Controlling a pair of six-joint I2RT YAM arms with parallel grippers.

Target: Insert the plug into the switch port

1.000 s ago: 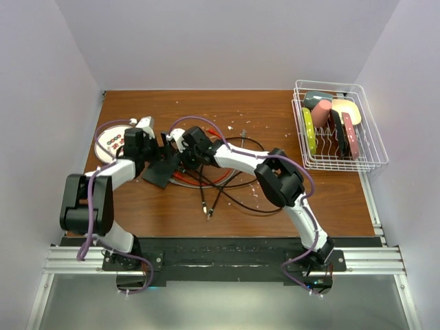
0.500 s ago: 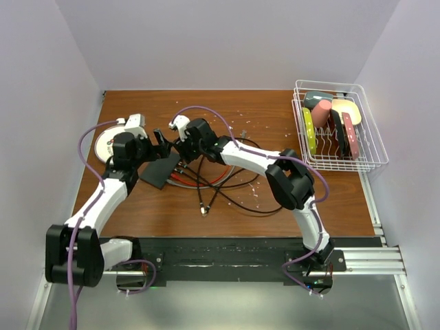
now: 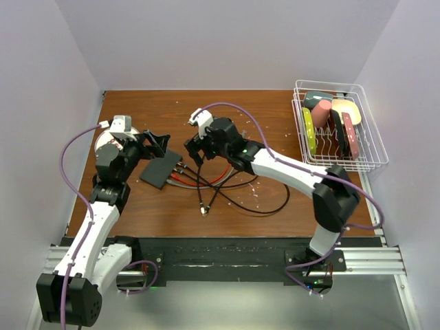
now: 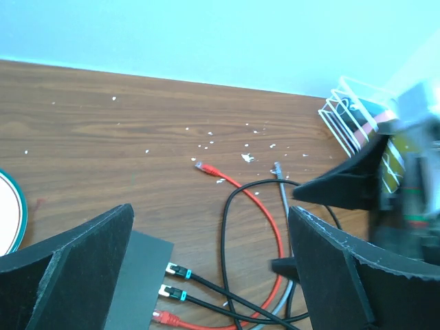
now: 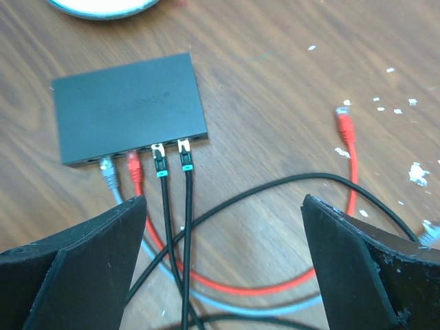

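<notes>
Both arms pulled back from network switch (image 5: 127, 106); left pincer (image 4: 211, 210), right pincer (image 5: 223, 201) gaping, empty. Plugs (image 5: 184, 152) look seated; next: retract clear.

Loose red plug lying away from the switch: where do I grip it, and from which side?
Probably the loose red plug by its boot, just behind the tip, coming straight down. It lies flat on the table with bare wood either side, so a pinch across its width fits.
</notes>
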